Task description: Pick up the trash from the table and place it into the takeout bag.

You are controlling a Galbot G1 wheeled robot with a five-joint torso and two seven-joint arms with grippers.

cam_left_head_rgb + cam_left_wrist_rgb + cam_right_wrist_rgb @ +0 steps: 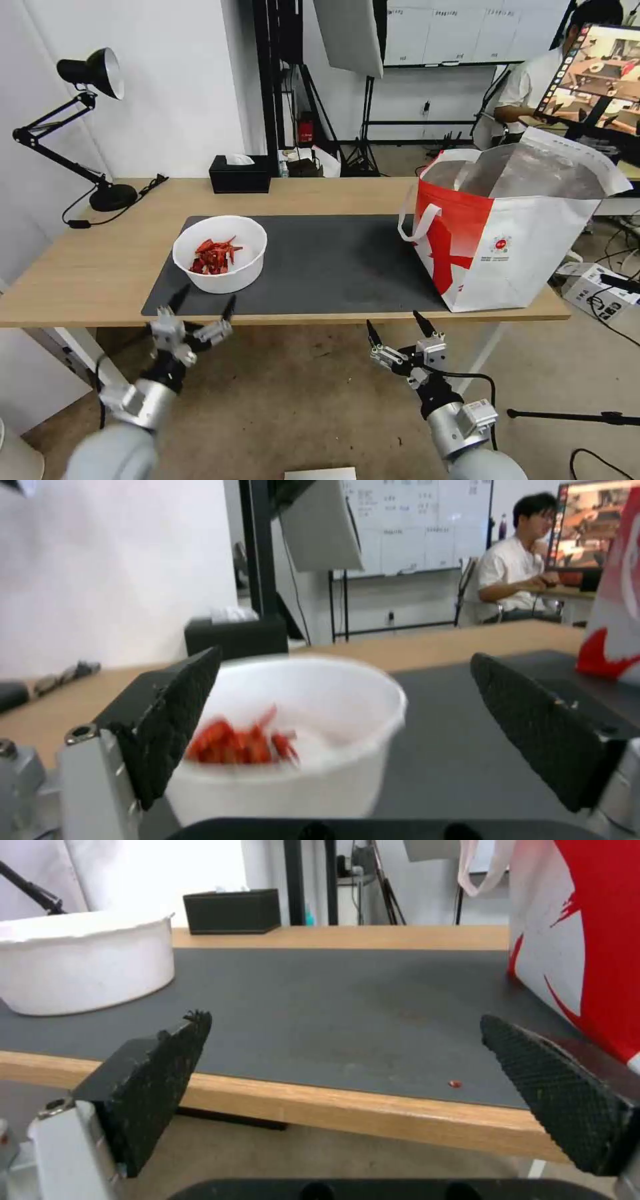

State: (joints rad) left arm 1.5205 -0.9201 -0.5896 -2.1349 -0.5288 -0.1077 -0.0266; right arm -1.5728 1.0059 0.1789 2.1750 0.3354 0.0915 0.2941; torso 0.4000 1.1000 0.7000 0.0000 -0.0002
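Just beyond the left gripper (203,301), jaws spread, sits the bowl (220,253), straight ahead; right gripper (398,324), also spread, hangs farther off, nearer the bag (513,233).

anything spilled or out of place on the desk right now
One small thing: a tiny red scrap lies loose on the dark mat, near the table's front edge, between the white bowl of red shells and the takeout bag. Both stand upright; nothing else looks spilled or askew.
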